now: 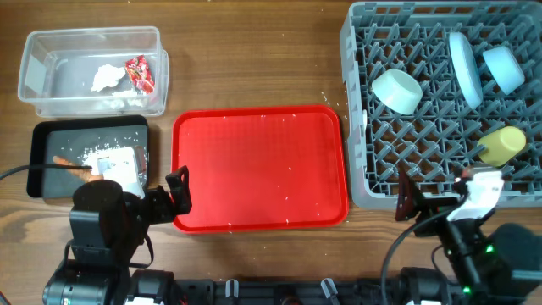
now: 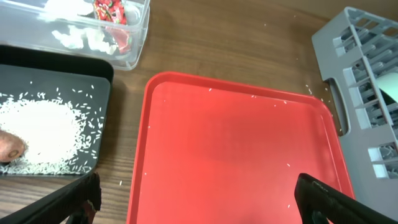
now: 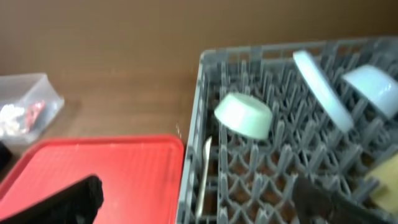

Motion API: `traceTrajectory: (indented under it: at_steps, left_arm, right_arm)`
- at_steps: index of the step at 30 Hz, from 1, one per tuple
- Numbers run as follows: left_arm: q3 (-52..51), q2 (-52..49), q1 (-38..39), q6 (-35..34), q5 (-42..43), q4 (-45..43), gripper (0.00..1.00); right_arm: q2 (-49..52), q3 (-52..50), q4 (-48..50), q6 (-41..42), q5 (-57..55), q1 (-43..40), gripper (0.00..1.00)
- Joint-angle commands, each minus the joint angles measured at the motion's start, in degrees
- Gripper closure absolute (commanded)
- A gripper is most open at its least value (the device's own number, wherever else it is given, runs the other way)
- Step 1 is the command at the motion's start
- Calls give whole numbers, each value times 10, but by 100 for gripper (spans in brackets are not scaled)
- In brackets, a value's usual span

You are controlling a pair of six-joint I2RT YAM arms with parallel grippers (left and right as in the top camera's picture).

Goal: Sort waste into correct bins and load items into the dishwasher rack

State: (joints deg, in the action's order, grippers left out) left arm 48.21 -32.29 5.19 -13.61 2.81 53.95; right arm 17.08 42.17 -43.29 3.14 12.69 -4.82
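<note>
The grey rack (image 3: 249, 56), beside the red tray (image 3: 106, 165), holds a pale bowl (image 3: 244, 116), plate (image 3: 323, 90) and spoon (image 3: 203, 175).

I am wearing matte black over both arms. My left arm (image 1: 97, 212) is showing a rounded, drum-like joint housing, with a white boxy block (image 1: 118, 168) mounted near the wrist and a thin black cable (image 1: 17, 170) trailing away from it. My right arm (image 1: 474, 254) is carrying a similar white block (image 1: 483, 185), a small green light (image 1: 488, 250) glowing on its body, and a black cable (image 1: 391, 254) looping beside it. My left gripper (image 2: 198, 202) and right gripper (image 3: 199, 200) are each ending in two flat, blunt, black fingers (image 2: 65, 204).
</note>
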Motion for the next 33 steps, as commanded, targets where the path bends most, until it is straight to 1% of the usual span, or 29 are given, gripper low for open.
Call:
traceTrajectory:
  at_steps: [1,5,8,12,15,19,22,26,33]
  left_arm:
    - [-4,4,2,9,-10,-1,0]
    - [-4,4,2,9,-10,-1,0]
    - [-4,4,2,10,-10,-1,0]
    - [-4,4,2,9,-10,-1,0]
    - [-4,4,2,9,-10,-1,0]
    - [-4,4,2,9,-10,-1,0]
    - [-4,4,2,9,-10,-1,0]
    - [-4,4,2,9,-10,-1,0]
    - [-4,4,2,9,-10,-1,0]
  right_arm:
    - [-74,-108,101,35,11,1,0]
    - [-150,-224,257,32,-5,5,0]
    - [-169,-287,344,28,-47,6,0]
    - [-169,-339,413,28,-129,28,0]
    - [-169,-378,448,12,-144,41,0]
    - [-169,-419,444,15,-144,45,0]
    - [-169,-419,437,-18,-142,45,0]
    - [-169,-419,436,-14,-107,45,0]
    - [-169,-419,436,-15,-105,45,0]
